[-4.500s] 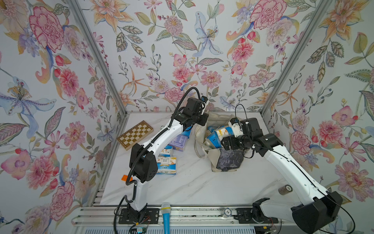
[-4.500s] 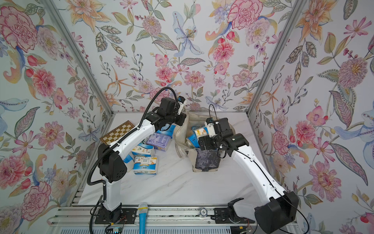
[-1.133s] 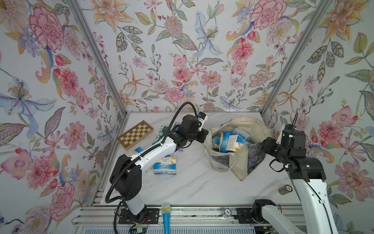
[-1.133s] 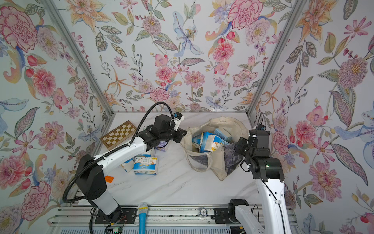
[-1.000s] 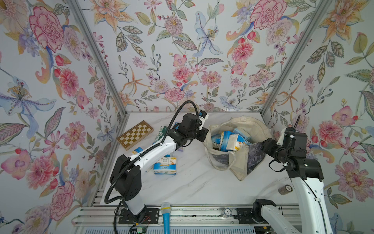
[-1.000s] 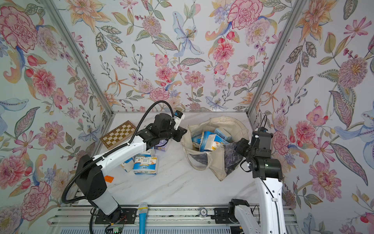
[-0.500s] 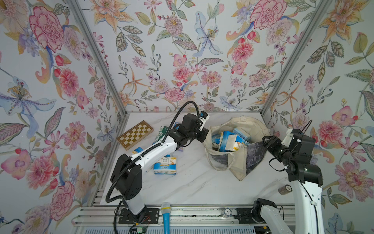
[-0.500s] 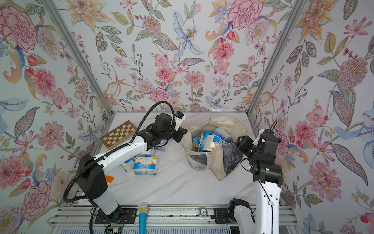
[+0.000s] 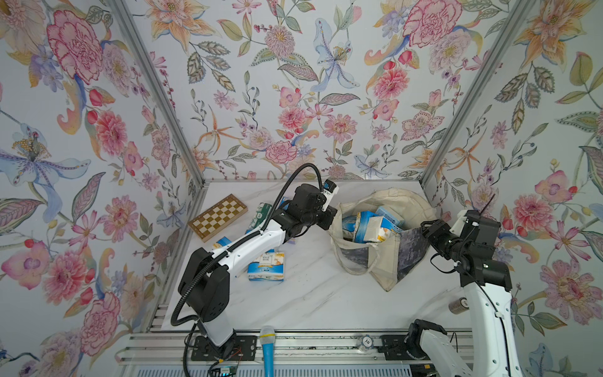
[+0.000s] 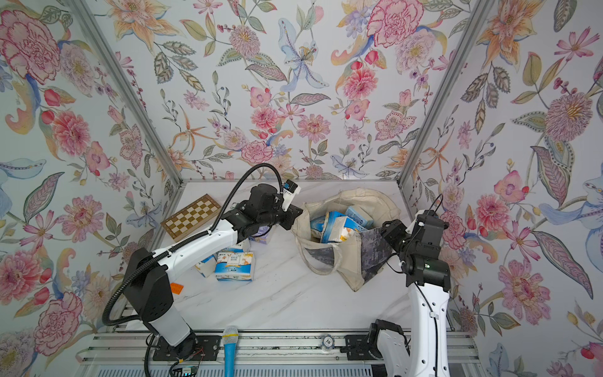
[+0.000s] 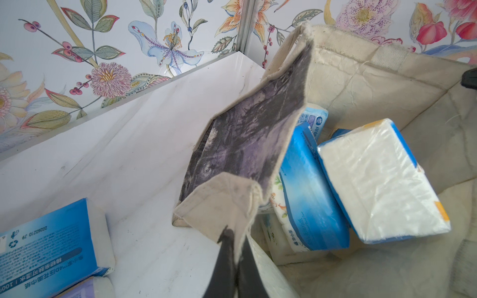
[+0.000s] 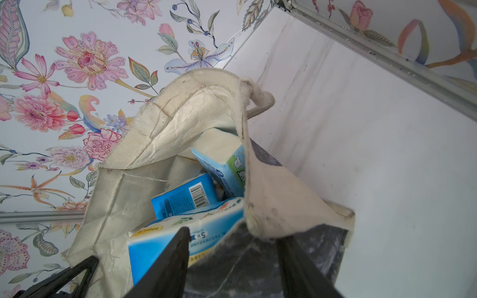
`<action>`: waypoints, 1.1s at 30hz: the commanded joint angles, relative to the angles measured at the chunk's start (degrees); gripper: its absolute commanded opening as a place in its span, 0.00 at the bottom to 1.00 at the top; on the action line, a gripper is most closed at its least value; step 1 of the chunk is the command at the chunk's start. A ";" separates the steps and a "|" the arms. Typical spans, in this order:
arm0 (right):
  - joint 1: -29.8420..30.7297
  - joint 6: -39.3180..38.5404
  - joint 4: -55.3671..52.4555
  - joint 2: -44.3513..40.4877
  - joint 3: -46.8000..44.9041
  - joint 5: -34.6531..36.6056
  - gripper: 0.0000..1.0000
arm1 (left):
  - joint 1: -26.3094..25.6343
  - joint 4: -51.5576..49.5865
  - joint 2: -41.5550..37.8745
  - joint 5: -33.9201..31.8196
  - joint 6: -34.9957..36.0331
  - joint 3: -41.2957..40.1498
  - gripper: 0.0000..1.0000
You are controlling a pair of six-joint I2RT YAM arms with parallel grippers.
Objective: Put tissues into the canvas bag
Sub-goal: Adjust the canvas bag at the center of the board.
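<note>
The cream canvas bag (image 9: pixel 388 271) (image 10: pixel 352 258) lies open-mouthed on the marble table, its dark grey print facing forward. Several blue-and-white tissues (image 9: pixel 368 225) (image 10: pixel 336 228) sit inside it, among them a white-faced pack (image 11: pixel 379 180) and a barcode pack (image 12: pixel 180 198). More tissues (image 9: pixel 266 269) (image 10: pixel 235 266) lie on the table left of the bag. My left gripper (image 9: pixel 329 218) (image 11: pixel 236 234) is shut on the bag's left rim cloth. At the bag's right rim my right gripper (image 9: pixel 424 228) (image 12: pixel 232 234) is open, its fingers straddling the folded cloth edge and dark panel.
A wooden chessboard (image 9: pixel 218 217) lies at the back left. A blue microphone (image 9: pixel 268 346) and a poker chip (image 9: pixel 367 341) rest on the front rail. A small roll (image 9: pixel 458 305) sits beside the right arm. Floral walls close in three sides.
A few seconds ago the right gripper was over the bag's mouth; it has pulled back to the right rim. Its jaws have narrowed slightly in the last half second. The left grip holds.
</note>
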 commanded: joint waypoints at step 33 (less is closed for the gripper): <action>4.88 -17.94 -0.08 2.85 7.06 -8.06 0.00 | -3.25 -28.86 21.19 3.00 22.80 49.22 0.74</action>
